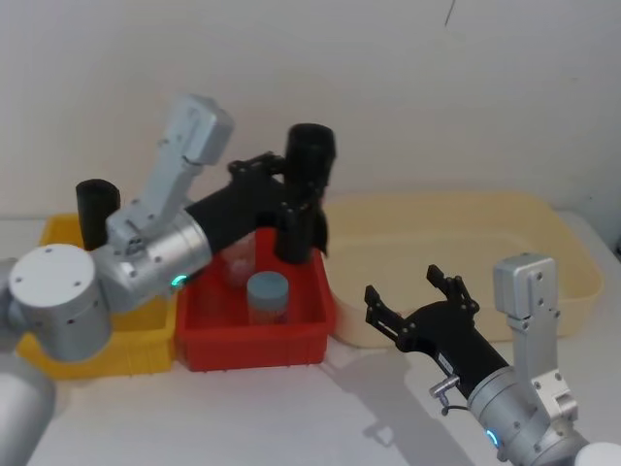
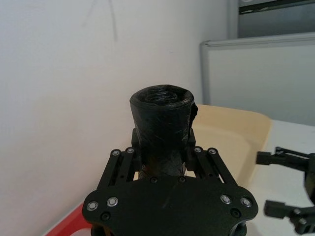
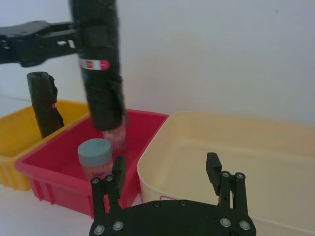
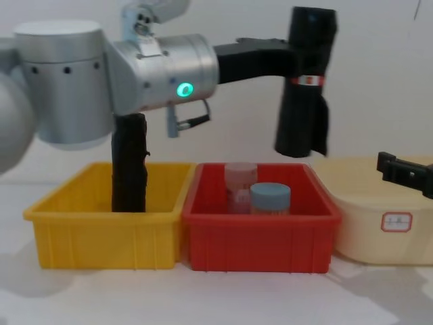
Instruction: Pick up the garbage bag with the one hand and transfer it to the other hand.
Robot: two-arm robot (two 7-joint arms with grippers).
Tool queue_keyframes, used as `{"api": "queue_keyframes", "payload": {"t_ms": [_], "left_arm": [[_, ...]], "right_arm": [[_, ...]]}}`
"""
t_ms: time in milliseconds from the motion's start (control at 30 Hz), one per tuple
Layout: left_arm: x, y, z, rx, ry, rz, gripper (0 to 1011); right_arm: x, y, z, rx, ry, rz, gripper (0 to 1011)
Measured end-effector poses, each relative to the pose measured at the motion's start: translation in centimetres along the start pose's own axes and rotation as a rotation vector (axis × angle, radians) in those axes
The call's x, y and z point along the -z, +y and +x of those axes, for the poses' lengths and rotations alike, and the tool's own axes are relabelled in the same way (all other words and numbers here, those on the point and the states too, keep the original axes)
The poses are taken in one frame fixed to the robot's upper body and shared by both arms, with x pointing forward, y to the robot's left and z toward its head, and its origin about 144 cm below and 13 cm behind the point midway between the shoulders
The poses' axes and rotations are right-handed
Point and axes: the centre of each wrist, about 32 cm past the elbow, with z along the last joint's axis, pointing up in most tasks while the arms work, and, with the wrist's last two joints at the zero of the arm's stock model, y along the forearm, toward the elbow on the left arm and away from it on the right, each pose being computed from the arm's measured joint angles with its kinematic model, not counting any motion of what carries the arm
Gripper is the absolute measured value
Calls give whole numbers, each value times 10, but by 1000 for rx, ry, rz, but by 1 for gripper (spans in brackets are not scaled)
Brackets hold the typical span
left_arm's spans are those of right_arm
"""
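The garbage bag (image 1: 310, 155), a tall black roll with a red-and-white band (image 4: 306, 80), hangs upright above the back right of the red bin (image 1: 257, 345). My left gripper (image 1: 291, 189), on the wrist with the green light, is shut on the bag's upper part from its left side, as the left wrist view (image 2: 162, 152) and chest view (image 4: 301, 64) confirm. My right gripper (image 1: 403, 284), on the wrist with the bluish light, stands open and empty, low in front of the cream tub (image 1: 543, 233). It is right of the bag and well below the left gripper's hold.
A yellow bin (image 4: 101, 230) at the left holds a black roll (image 4: 128, 162). Inside the red bin (image 4: 260, 237) stand a grey-lidded jar (image 4: 270, 198) and a clear bottle (image 4: 238, 181). The wide cream tub (image 3: 221, 147) sits to the right, and a white wall runs close behind.
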Motion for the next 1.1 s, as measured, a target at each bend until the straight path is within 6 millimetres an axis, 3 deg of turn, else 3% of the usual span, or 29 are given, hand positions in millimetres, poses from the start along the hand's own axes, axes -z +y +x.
{"api": "queue_keyframes", "payload": {"t_ms": [400,1100], "left_arm": [[10,-25,-6,85,59,11,448],[14,-37,-10,137,102,26,448]], "right_arm": [[0,0,0,0,0,0,1001],[6,1,-8,-19,5,45,1000]]}}
